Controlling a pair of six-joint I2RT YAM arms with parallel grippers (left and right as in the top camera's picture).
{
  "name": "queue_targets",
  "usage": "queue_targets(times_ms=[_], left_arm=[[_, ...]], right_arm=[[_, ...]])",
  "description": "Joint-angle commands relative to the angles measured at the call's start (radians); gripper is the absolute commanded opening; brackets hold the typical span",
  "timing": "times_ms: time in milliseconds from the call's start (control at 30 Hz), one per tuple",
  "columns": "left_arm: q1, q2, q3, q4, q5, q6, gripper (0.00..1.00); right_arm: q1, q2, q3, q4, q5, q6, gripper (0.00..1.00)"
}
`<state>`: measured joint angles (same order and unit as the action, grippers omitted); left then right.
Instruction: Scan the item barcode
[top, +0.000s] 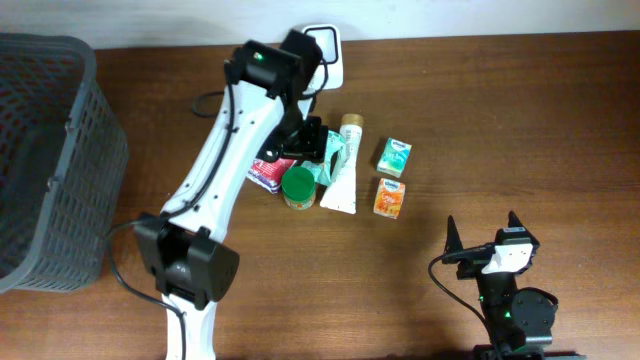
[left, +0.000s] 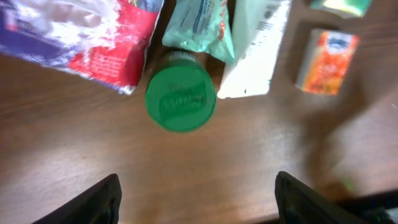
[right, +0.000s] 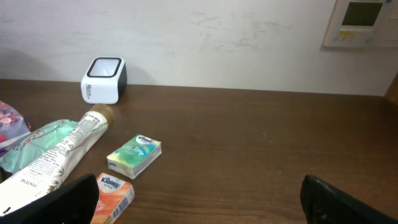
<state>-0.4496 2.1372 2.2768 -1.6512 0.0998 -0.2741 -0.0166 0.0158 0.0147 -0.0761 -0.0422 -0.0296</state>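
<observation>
Six small goods lie bunched near the middle of the table, and we take the jar with the green lid as the one under the left gripper. The jar stands upright at the near side of the bunch. A teal soft pack lies just behind it, a red packet to its left and a white tube to its right. Further right sit a green tissue pack and, nearer, an orange tissue pack.

The left gripper hangs above the bunch with its fingers spread wide and nothing between them. The white scanner stands at the far edge of the table.

At the near right, well apart from the goods, the right gripper has its fingers wide apart and empty. A grey basket sits at the far left.
</observation>
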Motion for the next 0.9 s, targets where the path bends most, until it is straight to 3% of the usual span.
queue_targets(times_ms=[0, 100, 133, 200, 267, 333, 467, 567, 733, 867], left_arm=[[-0.003, -0.080, 0.098, -0.037, -0.031, 0.044, 0.77], [0.026, -0.188, 0.101, -0.037, -0.119, 0.044, 0.54], [0.042, -0.221, 0.101, -0.037, -0.161, 0.044, 0.38], [0.109, -0.314, 0.101, -0.037, -0.254, 0.044, 0.14], [0.223, -0.389, 0.101, -0.022, -0.315, 0.040, 0.00], [0.360, -0.433, 0.101, 0.023, -0.359, 0.039, 0.00], [0.674, -0.441, 0.099, 0.099, -0.359, -0.162, 0.00], [0.819, -0.437, 0.094, 0.115, -0.363, -0.163, 0.00], [0.924, -0.353, 0.093, -0.018, -0.426, -0.186, 0.00], [0.928, -0.314, 0.016, -0.037, -0.421, -0.304, 0.00]], right_arm=[[0.010, -0.007, -0.009, -0.002, -0.002, 0.000, 0.99], [0.010, -0.007, -0.009, -0.002, -0.002, 0.000, 0.99], [0.010, -0.007, -0.009, -0.002, -0.002, 0.000, 0.99], [0.010, -0.007, -0.009, -0.002, -0.001, 0.000, 0.99], [0.010, -0.007, -0.009, -0.002, -0.002, 0.000, 0.99], [0.010, -0.007, -0.009, -0.002, -0.002, 0.000, 0.99], [0.010, -0.007, -0.009, -0.002, -0.002, 0.000, 0.99], [0.010, -0.007, -0.009, -0.002, -0.002, 0.000, 0.99], [0.010, -0.007, -0.009, -0.002, -0.002, 0.000, 0.99], [0.010, -0.007, -0.009, -0.002, -0.002, 0.000, 0.99]])
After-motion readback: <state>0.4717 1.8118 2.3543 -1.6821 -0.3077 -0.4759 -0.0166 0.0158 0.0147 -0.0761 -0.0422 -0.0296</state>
